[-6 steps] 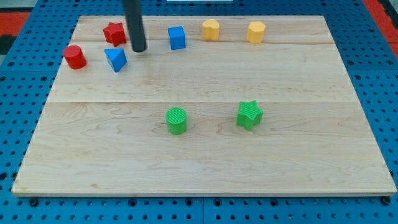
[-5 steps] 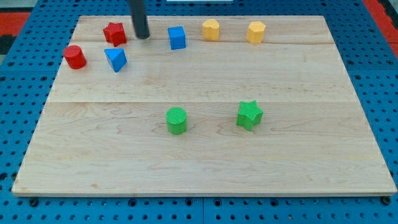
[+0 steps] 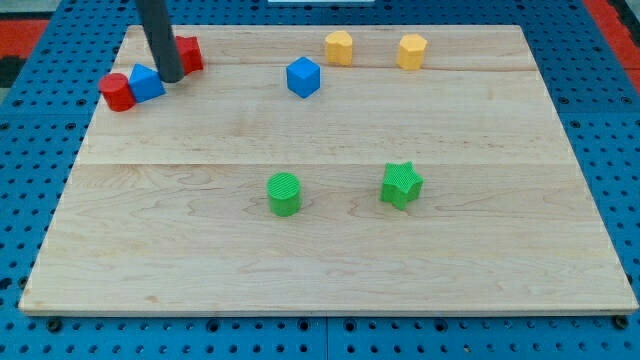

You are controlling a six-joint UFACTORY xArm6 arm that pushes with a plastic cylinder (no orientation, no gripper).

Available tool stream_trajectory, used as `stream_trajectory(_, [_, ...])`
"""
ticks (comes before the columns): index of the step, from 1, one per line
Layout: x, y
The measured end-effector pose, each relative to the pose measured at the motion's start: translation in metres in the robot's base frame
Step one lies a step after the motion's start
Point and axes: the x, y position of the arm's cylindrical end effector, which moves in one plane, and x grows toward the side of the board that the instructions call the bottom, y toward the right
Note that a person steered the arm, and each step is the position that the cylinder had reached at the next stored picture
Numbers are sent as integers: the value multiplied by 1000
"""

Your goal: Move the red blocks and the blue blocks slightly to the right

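Wooden board (image 3: pixel 330 260) lies flat on a blue pegboard (image 3: pixel 620 150), filling most of the view. The dark rod (image 3: pixel 158 35) enters from the far left edge; my tip (image 3: pixel 171 76) sits on the board at far left. There is no gripper on this arm, only the rod, so no open or closed state applies.

Task blocks: the red star block (image 3: pixel 190 52) is just right of the rod and partly hidden behind it. The blue block (image 3: pixel 146 83), shape unclear, is just left of my tip and looks to be touching it. The red cylinder (image 3: pixel 116 92) touches the blue block's left side. The blue cube (image 3: pixel 303 77) stands alone, well right of the tip.

Others: two yellow blocks (image 3: pixel 339 47) (image 3: pixel 411 51) along the far edge, right of centre. Green cylinder (image 3: pixel 284 194) and green star block (image 3: pixel 401 184) sit mid-board, apart from each other
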Motion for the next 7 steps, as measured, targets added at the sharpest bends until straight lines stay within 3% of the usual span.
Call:
stream_trajectory(3, [-47,-17])
stream_trajectory(4, [-71,42])
stream_trajectory(7, [-87,76])
